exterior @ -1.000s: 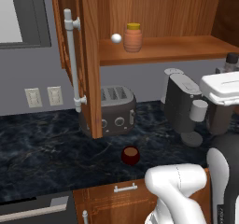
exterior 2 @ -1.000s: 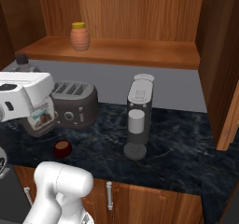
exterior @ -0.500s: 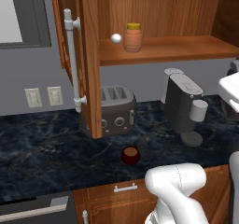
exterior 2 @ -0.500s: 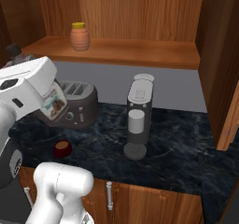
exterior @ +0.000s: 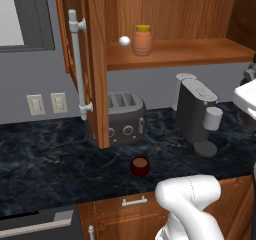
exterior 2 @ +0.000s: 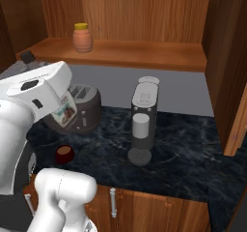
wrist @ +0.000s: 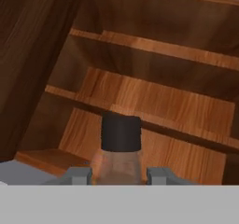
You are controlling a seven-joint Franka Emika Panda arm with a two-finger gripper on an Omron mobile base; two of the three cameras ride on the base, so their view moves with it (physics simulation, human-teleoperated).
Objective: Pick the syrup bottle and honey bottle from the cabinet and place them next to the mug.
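My gripper [wrist: 119,175] is shut on the syrup bottle [wrist: 120,146]. The bottle's dark cap rises between the fingertips [wrist: 79,175] in the hand view, against wooden cabinet shelves. In the right base view the bottle [exterior 2: 65,111] hangs tilted behind my white hand, above the counter's left side. On the cabinet shelf [exterior: 180,54] stands the honey bottle [exterior: 142,40] [exterior 2: 82,37], orange-brown with a yellow cap. The dark red mug [exterior: 140,166] [exterior 2: 64,154] sits near the counter's front edge, below and apart from the held bottle.
A small white ball [exterior: 124,41] lies beside the honey bottle. The open cabinet door [exterior: 95,59] carries a long silver handle [exterior: 77,64]. A toaster [exterior: 117,119] [exterior 2: 82,108] and a grey coffee machine [exterior: 197,114] [exterior 2: 143,120] stand on the dark counter behind the mug.
My hand with the syrup bottle has swung toward the right edge of the left base view and risen slightly in the right base view. Nothing else has moved.
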